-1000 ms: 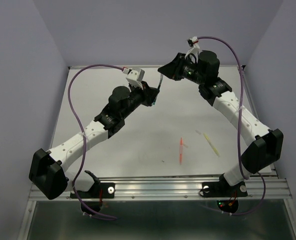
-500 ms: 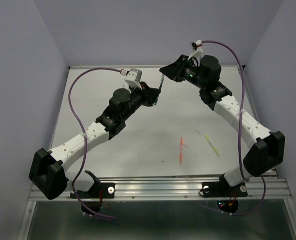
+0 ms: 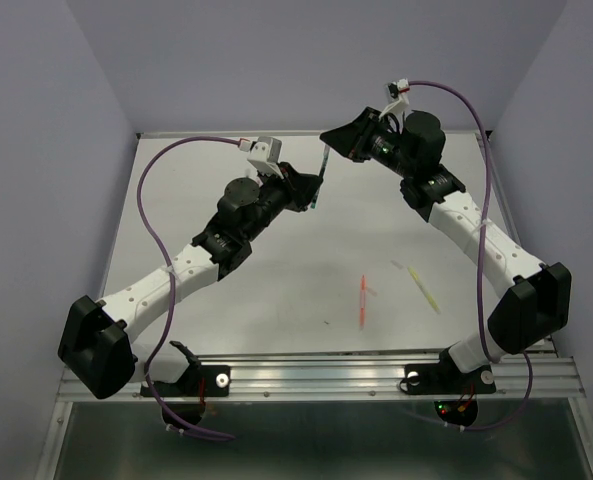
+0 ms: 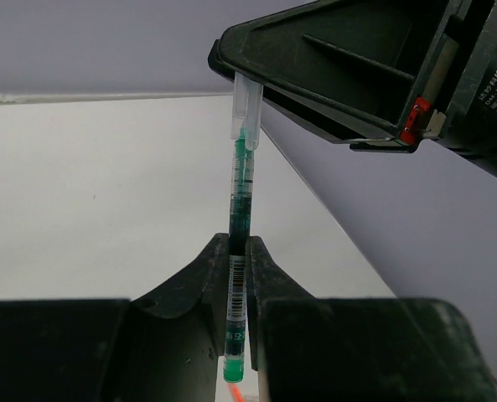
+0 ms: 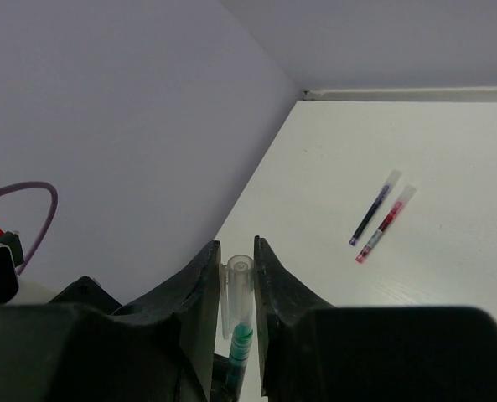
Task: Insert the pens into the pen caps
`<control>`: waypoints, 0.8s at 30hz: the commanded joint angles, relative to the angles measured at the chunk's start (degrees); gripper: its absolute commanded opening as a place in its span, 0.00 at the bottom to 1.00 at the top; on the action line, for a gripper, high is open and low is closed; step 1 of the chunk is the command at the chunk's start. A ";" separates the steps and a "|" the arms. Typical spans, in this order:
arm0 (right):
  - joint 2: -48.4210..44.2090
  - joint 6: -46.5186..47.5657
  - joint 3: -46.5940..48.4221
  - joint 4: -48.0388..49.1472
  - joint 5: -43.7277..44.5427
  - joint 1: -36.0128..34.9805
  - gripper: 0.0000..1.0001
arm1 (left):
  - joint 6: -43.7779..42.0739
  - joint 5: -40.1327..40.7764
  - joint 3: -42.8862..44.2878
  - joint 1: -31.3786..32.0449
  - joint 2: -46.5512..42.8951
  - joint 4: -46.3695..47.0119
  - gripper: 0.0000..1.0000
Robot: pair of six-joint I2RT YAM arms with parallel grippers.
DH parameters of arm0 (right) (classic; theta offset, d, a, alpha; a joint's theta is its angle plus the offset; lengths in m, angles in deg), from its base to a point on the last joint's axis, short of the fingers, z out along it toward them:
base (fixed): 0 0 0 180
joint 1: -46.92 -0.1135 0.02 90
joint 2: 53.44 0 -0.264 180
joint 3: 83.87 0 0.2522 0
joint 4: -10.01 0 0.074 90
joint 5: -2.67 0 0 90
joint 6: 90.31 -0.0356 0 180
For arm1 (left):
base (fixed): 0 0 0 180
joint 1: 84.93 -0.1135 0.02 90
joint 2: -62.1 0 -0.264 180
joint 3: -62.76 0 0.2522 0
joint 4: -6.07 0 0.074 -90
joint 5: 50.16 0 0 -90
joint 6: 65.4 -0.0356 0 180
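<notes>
Both grippers meet in the air above the far middle of the table. My left gripper [image 4: 238, 243] [image 3: 313, 190] is shut on the green pen [image 4: 240, 197], which points up at the right gripper. My right gripper [image 5: 236, 251] [image 3: 326, 138] is shut on a clear pen cap [image 5: 235, 289] [image 4: 246, 113]. The pen's green tip [image 5: 242, 342] sits inside the cap's open end. The dark blue pen [image 5: 372, 211] and dark red pen [image 5: 385, 221] lie side by side on the table, each with a pale cap on one end. The orange pen [image 3: 363, 300] and pale yellow pen [image 3: 425, 289] lie at the near right.
A small pale piece [image 3: 397, 265] lies just beyond the yellow pen, and a tiny dark speck [image 3: 326, 322] lies left of the orange pen. Lavender walls close in the table on three sides. A metal rail [image 3: 316, 375] runs along the near edge.
Both grippers have risen slightly. The left gripper has moved up with the green pen, keeping pace with the cap in the right gripper.
</notes>
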 commanded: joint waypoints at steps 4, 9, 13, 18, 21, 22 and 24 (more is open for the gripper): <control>-2.80 -2.88 0.14 3.24 -3.04 0.54 0.21 | 0.68 2.49 -0.73 0.16 -1.07 6.46 0.00; -2.45 -4.19 -1.18 2.19 -6.20 0.54 0.16 | -0.46 3.74 -0.46 0.07 -0.11 9.36 0.00; -2.01 -5.95 -1.63 1.92 -9.36 0.54 0.10 | -1.08 5.05 -0.29 0.16 1.03 11.38 0.00; -2.71 -5.25 -2.33 1.66 -9.81 0.54 0.06 | -1.08 5.14 -0.20 0.16 1.48 13.23 0.00; -3.24 -5.25 -2.94 1.75 -10.16 0.54 0.06 | -0.99 5.32 0.06 0.16 1.48 14.11 0.00; -3.24 -5.25 -3.03 1.75 -10.51 0.54 0.06 | -0.99 5.14 0.15 0.16 1.56 14.28 0.00; -3.42 -4.91 -3.12 1.66 -10.60 0.54 0.06 | -1.08 4.53 0.59 0.16 1.74 14.29 0.00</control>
